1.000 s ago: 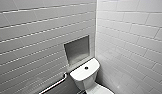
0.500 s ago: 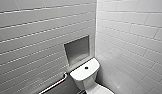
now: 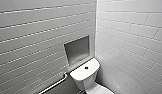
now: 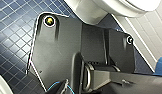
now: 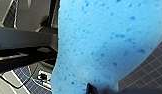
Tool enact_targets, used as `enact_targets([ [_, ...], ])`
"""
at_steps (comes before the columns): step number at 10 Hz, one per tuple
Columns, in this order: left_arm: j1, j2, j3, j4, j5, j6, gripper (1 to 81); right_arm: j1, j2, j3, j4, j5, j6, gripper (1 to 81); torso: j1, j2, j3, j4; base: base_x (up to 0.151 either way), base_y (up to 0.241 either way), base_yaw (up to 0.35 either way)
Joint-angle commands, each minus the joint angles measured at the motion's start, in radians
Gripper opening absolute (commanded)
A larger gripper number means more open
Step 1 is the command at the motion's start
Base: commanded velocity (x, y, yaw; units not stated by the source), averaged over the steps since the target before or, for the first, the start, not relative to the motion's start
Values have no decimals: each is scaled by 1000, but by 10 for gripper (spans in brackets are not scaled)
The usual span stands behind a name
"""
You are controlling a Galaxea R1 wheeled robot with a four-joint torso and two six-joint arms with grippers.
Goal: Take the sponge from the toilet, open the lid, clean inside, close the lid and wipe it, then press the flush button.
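Note:
The white toilet (image 3: 85, 71) stands in the corner of the tiled room, with the round flush button (image 3: 86, 67) on its flat tank top. The rear of the lid (image 3: 100, 89) shows at the lower edge and seems to lie down. The bright blue sponge (image 5: 104, 42) looms large in the right wrist view, pitted with small pores. My right gripper is shut on it, and a dark finger (image 5: 91, 89) presses its lower end. In the left wrist view the underside of the toilet bowl (image 4: 109, 7) hangs close by, and a blue corner of the sponge (image 4: 160, 65) shows at the edge.
A square niche (image 3: 77, 50) is set in the grey tiled wall above the tank. A metal grab bar (image 3: 57, 83) runs along that wall beside the toilet. White tiles cover the right wall (image 3: 132, 37). The floor (image 4: 12, 30) is of small dark blue tiles.

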Motion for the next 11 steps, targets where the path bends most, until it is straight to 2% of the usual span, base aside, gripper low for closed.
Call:
enact_targets([
  [1,-162,-139,191,-85,46,3,811,19,-3,7,5,-64,-2,10,0,0,0,0,0,0,0],
  [5,-323,-242,392,-174,90,3,811,22,0,8,10,-63,-2,10,0,0,0,0,0,0,0],
  [11,-611,-241,528,-314,190,0,811,20,-1,10,8,-54,-2,10,0,0,0,0,0,0,0],
])
